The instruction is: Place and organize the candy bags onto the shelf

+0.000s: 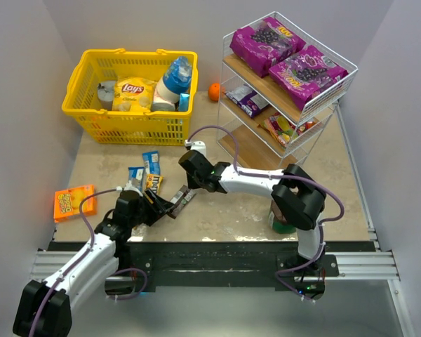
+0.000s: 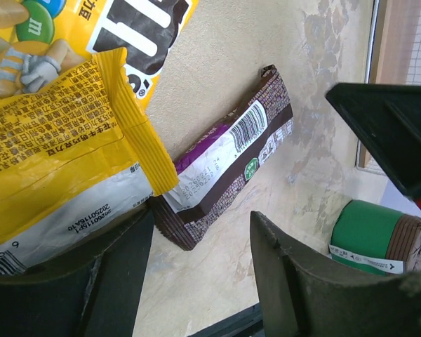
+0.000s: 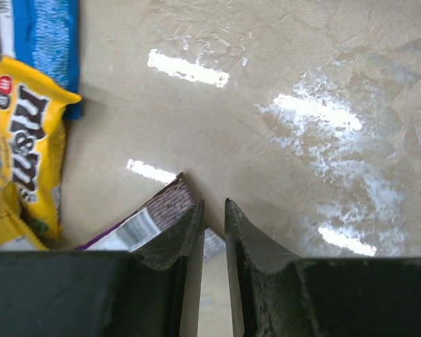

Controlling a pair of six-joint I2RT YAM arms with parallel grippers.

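Okay, so the one I'm working on is the brown-and-purple bar packet (image 2: 228, 165). It's lying flat on the table (image 3: 266, 70) between my two arms, well short of the shelf (image 1: 337, 91). My right claw (image 3: 212, 207) sits right over one end of it with the fingers only a slit apart. I can see table through the slit, so I'd call it let go, not pinching. My left claw (image 2: 200, 232) is spread wide and holding nothing, with a yellow bag (image 2: 49, 147) lying against one finger. My guess is the packet is light and thin, and the glossy film will be slippery and crinkly around a stiffish bar. I'd grab it across the narrow width or by the crimped end seam, not flat from above. Count-wise, the shelf has two large purple bags (image 1: 266, 41) on the top tier. Lower down there's one small purple packet (image 1: 247, 100) and one red packet (image 1: 289, 128). On the table I count the bar packet, one M&M's bag (image 3: 28, 151), that other yellow bag, two blue packets (image 1: 151, 162) and an orange box, I think.
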